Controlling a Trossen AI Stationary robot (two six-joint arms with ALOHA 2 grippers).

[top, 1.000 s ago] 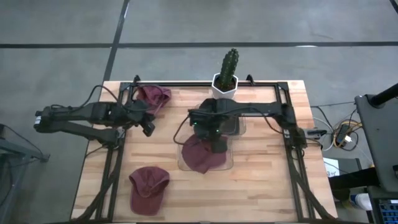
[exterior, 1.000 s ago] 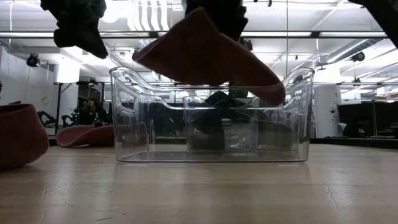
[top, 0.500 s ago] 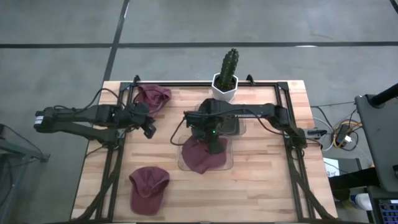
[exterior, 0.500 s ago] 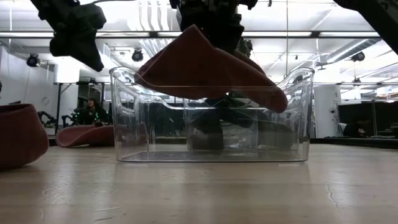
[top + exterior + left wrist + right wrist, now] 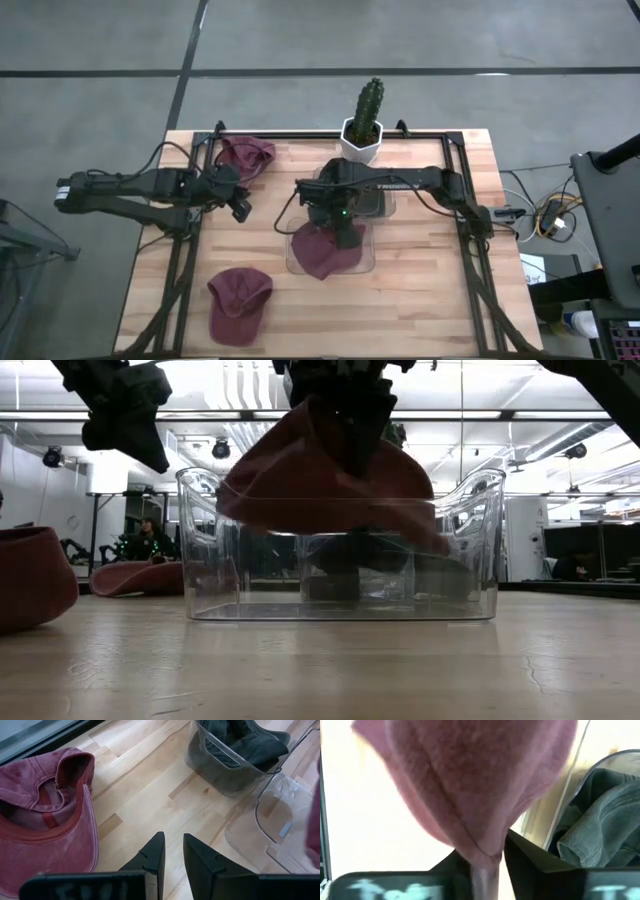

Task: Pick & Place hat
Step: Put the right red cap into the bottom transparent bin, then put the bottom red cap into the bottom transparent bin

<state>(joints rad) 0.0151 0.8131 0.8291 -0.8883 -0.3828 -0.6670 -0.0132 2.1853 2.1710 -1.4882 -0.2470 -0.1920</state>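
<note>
So the right gripper (image 5: 345, 232) sits mid-frame in the high view over the clear bin (image 5: 478, 550), jaws barely parted with the maroon hat (image 5: 330, 480) pinched between them, sagging into the bin. I'd open wider and lift straight up so the fabric doesn't snag. Hat's soft, floppy, faded red. Left gripper (image 5: 238, 205) waits left of centre, fingers slightly apart, empty.

Right tool (image 5: 487, 862) tips hidden behind the blurred red hat (image 5: 470, 780).
</note>
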